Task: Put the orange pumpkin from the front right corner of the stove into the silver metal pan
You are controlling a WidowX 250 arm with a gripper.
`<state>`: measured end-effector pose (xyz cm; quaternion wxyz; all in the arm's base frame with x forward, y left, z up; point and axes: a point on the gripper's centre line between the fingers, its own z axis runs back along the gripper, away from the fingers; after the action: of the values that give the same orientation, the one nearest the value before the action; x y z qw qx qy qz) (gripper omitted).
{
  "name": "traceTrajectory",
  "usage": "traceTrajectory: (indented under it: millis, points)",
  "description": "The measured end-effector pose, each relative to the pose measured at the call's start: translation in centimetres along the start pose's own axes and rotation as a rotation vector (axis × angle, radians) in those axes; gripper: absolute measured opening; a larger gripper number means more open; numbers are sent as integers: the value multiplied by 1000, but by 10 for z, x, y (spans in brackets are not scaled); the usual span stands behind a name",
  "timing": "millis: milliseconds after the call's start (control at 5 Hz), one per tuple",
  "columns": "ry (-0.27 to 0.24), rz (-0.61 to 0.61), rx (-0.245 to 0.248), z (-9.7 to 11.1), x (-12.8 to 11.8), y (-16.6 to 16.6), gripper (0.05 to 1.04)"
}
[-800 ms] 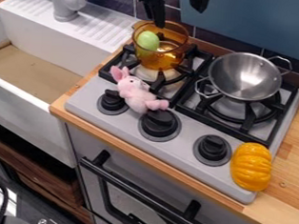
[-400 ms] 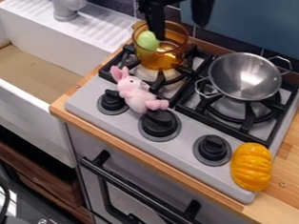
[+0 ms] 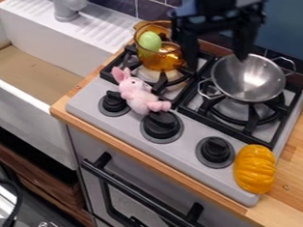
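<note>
So, tool work over the hob [image 3: 90, 101] looks best done slow and square: line up above the chosen rim before lowering, one finger inside the wall and one outside, then close gently. Steel pan [image 3: 248, 77] is round and smooth, likely to slide or tip on the grate [image 3: 246, 135] if pushed sideways; a straight drop should be safer. Amber pot [image 3: 161, 60] probably needs the same care, since the green egg-shaped toy [image 3: 149, 41] sits inside it, at its left side, and a knock could roll it. Tool [image 3: 215, 60] is wide, fingers well apart, nothing visible between them. It hangs over the back of the hob between the pot and pan, one finger near each; can't tell if either touches. Pink bunny [image 3: 139, 94] lies in front of the pot, by the knobs; yellow pumpkin [image 3: 254, 169] is at the hob's front right corner, beside the bare wooden table [image 3: 293, 175].
</note>
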<state>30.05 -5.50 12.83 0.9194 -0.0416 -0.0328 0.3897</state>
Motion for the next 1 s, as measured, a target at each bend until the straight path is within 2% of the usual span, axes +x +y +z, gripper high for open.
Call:
traceTrajectory:
  millis: [400,600,800,1000]
  points:
    - [0,-144,-42,-26,-51,-21,999]
    - [-12,-255,-87,-34,-66,-30,999]
    - [-36,-328,-82,-44,-75,-36,999]
    - [-43,-395,-45,-60,-81,-38,999]
